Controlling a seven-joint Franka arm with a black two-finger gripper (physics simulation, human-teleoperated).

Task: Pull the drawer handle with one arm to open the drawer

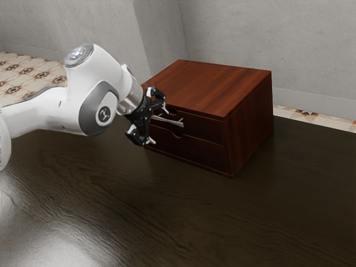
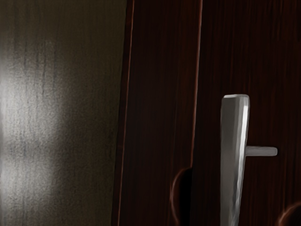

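The claw (image 1: 153, 119), fingers spread and gripping nothing, we log at the upper drawer (image 1: 194, 127), the silver handle (image 1: 169, 118) just at its 3 o'clock in the exterior view, long axis running 9 to 3, crosswise to our fingers' gap.

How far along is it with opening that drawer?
Done: the gripper is at the silver handle of the upper drawer. In hand: the grasp, since the gripper is open with the bar between its fingers. Left: closing and pulling. The upper drawer's front looks flush with the lower drawer, so it appears shut.
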